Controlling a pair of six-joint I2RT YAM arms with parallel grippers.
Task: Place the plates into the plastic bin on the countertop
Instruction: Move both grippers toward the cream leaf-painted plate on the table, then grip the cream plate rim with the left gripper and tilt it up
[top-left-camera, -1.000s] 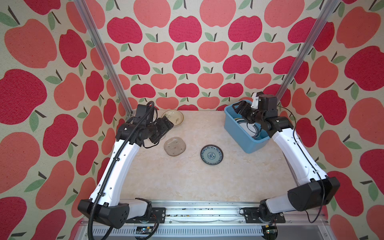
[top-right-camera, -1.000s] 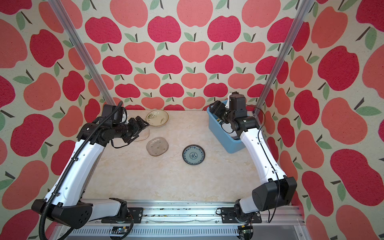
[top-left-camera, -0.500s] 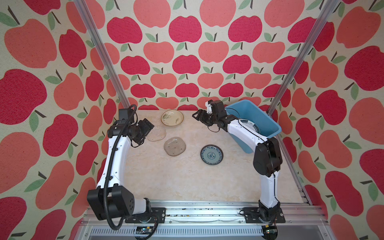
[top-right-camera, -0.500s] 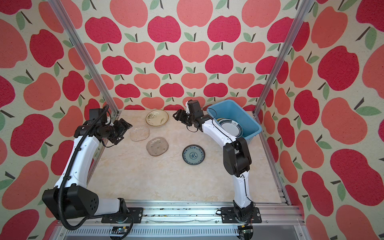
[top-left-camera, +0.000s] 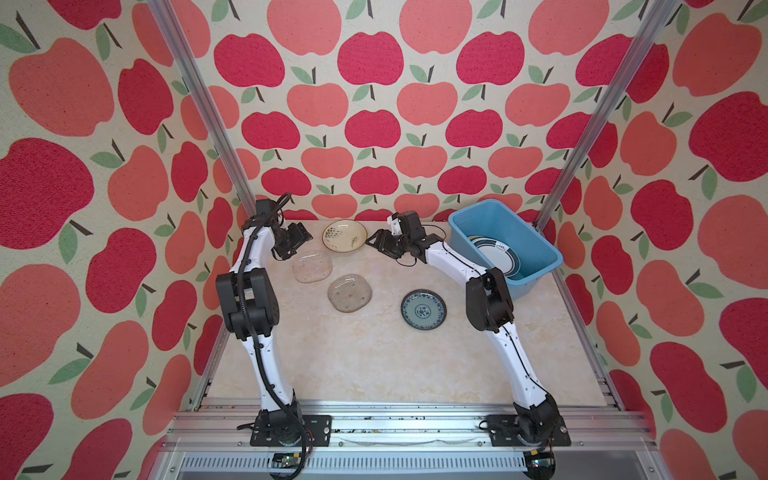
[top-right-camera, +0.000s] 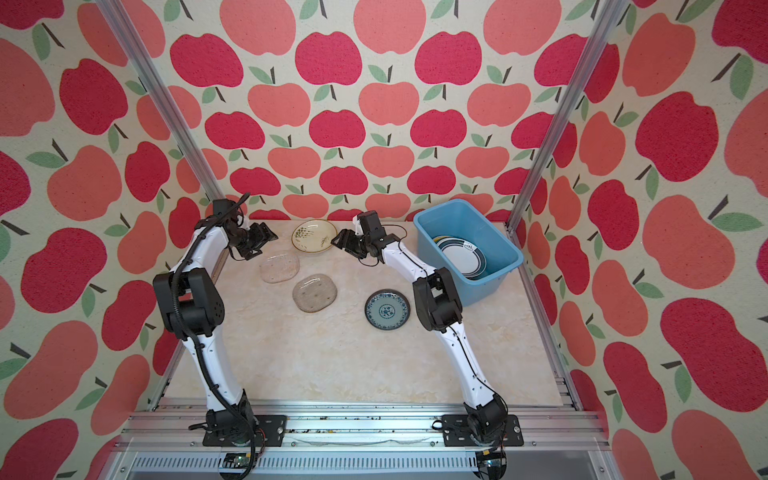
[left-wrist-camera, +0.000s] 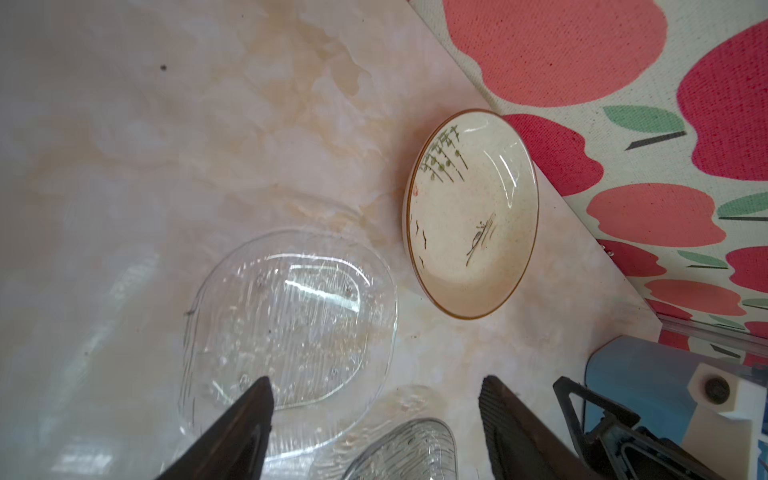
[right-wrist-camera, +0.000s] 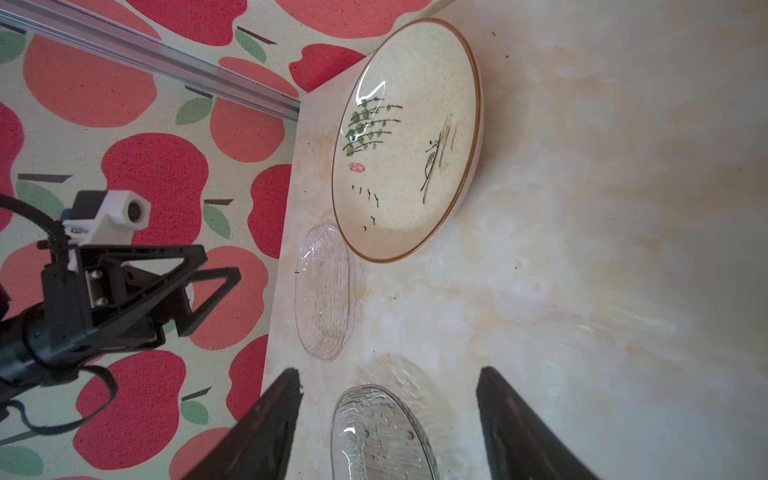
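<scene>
We see a beige marble-look countertop enclosed by apple-print walls. A light blue plastic bin sits at its back right corner, with white dark-rimmed plates leaning inside. Four plates lie out on the countertop. A cream plate with a plant drawing is at the back, and a clear glass plate is just beside it. A second glass plate lies nearer the middle, and a small blue-patterned plate is to its right. The left gripper hangs at the first glass plate's edge, jaws apart and empty. The right gripper, also spread and empty, is near the cream plate.
</scene>
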